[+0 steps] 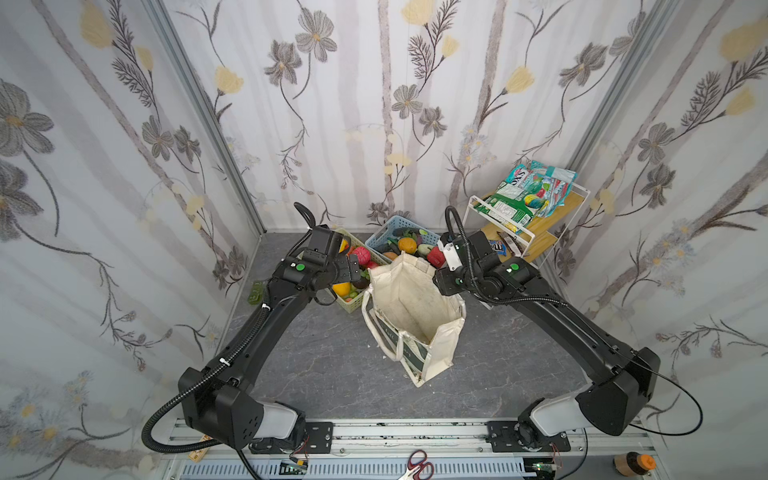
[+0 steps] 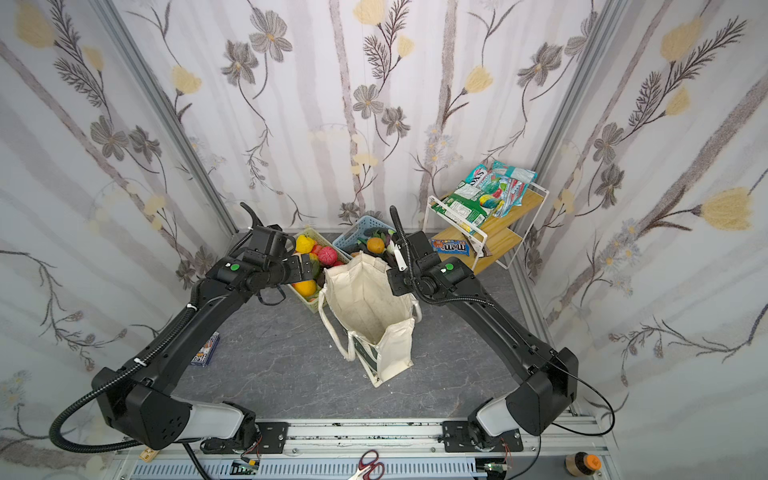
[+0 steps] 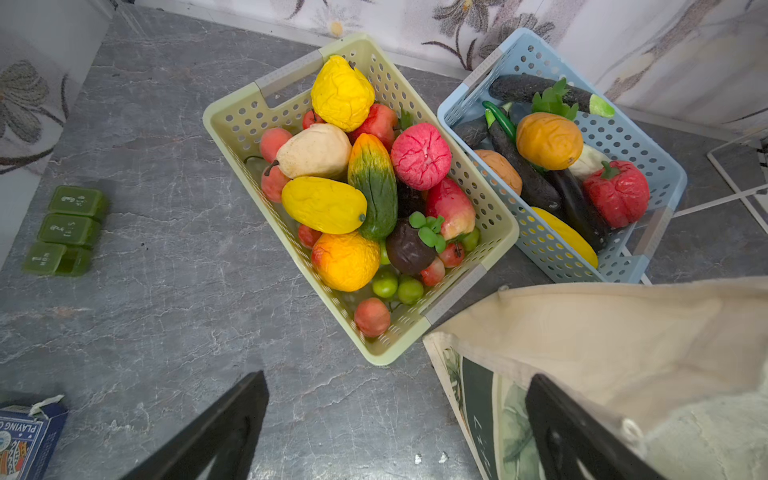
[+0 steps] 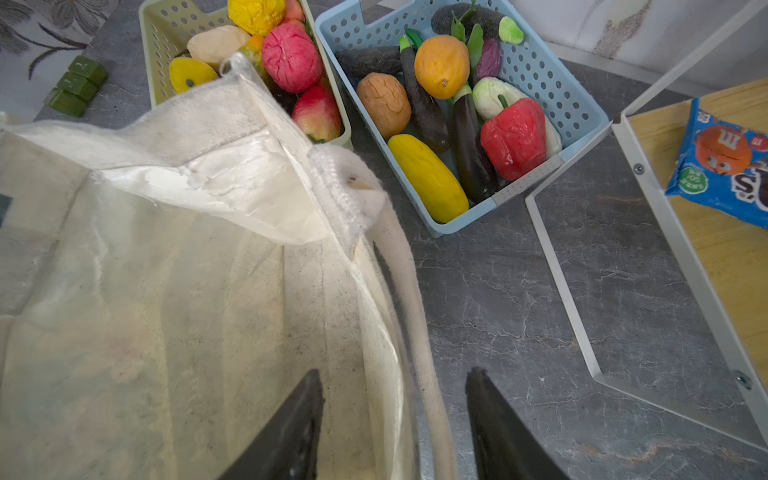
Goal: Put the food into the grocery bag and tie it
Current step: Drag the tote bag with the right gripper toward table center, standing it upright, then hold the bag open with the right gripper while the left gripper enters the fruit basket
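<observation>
Right pincer (image 4: pixel 392 374) spread, straddling the grocery bag (image 1: pixel 446 345) rim and rope handle (image 4: pixel 412 291), pinching neither. Left pincer (image 3: pixel 399 376) spread wide, empty, beside the bag. Food (image 3: pixel 324 203) sits in baskets (image 3: pixel 245 120) behind the bag. Risk: clamp catches handle only, limp rim sags shut, bag tips.

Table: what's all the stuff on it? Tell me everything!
Cream canvas tote bag: one, standing open, middle.
Pastel green perforated plastic basket: one, left of bag.
Pastel blue perforated plastic basket: one, behind bag.
Toy fruit and vegetables: many, mixed colours, both baskets.
White wire shelf, wooden boards: one, back right.
Snack packets: several, green and teal, top shelf.
Blue candy packet: one, lower shelf.
Green pill box: one, far left.
Blue playing-card box: one, left.
Red-handled scissors: one, front rail.
Left hand: black, open, near green basket.
Right hand: black, open, astride bag's rim.
</observation>
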`<control>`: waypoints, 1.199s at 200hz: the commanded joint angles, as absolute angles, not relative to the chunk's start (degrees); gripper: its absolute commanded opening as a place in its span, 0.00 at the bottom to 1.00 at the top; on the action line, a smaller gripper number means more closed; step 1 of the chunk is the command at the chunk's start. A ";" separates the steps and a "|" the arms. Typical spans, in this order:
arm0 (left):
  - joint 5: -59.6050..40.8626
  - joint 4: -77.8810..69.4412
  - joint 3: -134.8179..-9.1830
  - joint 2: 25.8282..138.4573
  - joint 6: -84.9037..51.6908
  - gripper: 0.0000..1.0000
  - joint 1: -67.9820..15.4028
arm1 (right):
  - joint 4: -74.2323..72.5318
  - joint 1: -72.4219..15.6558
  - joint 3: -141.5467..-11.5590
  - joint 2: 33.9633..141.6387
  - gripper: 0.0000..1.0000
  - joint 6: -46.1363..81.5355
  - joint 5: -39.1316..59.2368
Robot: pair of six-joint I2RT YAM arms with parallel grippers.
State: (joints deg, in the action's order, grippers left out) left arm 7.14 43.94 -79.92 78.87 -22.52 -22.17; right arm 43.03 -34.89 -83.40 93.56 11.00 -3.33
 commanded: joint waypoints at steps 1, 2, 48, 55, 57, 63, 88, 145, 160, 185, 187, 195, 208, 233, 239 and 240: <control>8.18 46.90 -80.47 77.58 -23.99 0.99 -22.28 | 38.90 -34.58 -82.30 94.25 0.46 11.30 -3.42; 8.18 46.92 -80.49 77.55 -23.99 0.99 -22.30 | 38.79 -34.56 -82.24 94.28 0.44 11.36 -3.42; 7.39 49.58 -81.85 76.68 -23.99 0.98 -23.03 | 36.42 -33.90 -80.32 94.05 0.19 13.89 -2.75; 7.45 49.83 -82.07 76.85 -23.91 0.98 -23.19 | 36.48 -33.88 -80.16 93.88 0.15 14.48 -2.62; 7.47 49.90 -82.15 76.89 -23.91 0.98 -23.24 | 36.52 -33.86 -80.12 93.81 0.14 14.81 -2.49; 7.70 50.14 -82.34 77.10 -23.98 0.98 -23.27 | 36.69 -33.82 -80.02 93.57 0.13 15.29 -2.25; 8.73 50.76 -82.88 78.88 -23.90 0.98 -23.29 | 37.64 -33.68 -79.13 91.85 0.10 19.31 -2.09; 11.23 51.98 -88.65 87.02 -25.73 0.98 -23.29 | 41.62 -33.43 -75.93 86.37 0.04 27.88 0.36; 12.82 52.52 -89.83 89.21 -26.72 0.98 -22.99 | 42.25 -33.49 -75.12 85.49 0.05 29.31 0.98; 14.15 53.00 -91.35 92.65 -29.43 0.98 -21.77 | 42.33 -33.40 -73.15 84.33 0.07 30.01 3.22; 14.22 52.95 -91.44 92.86 -29.57 0.98 -21.68 | 42.42 -33.40 -73.09 84.30 0.07 30.09 3.42; 14.40 52.65 -91.66 93.76 -30.00 0.98 -21.24 | 42.92 -33.37 -73.04 83.84 0.07 30.70 4.34; 13.80 51.39 -91.76 94.99 -29.88 0.98 -20.63 | 43.24 -33.40 -72.95 82.22 0.05 32.61 5.12; 11.45 49.20 -92.12 97.88 -29.33 0.98 -19.61 | 43.51 -33.40 -72.27 79.70 0.00 35.40 4.37; 10.54 48.76 -92.27 98.72 -29.44 0.97 -19.22 | 43.51 -33.39 -71.87 79.57 0.00 36.14 4.47; 10.37 48.68 -92.28 98.84 -29.40 0.97 -19.19 | 43.51 -33.35 -71.84 79.55 0.00 36.27 4.47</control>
State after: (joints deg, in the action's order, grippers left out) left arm 12.25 50.96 -91.37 96.23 -28.60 -20.18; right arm 43.94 -33.36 -72.69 80.79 31.88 3.64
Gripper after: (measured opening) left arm 0.977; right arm 0.051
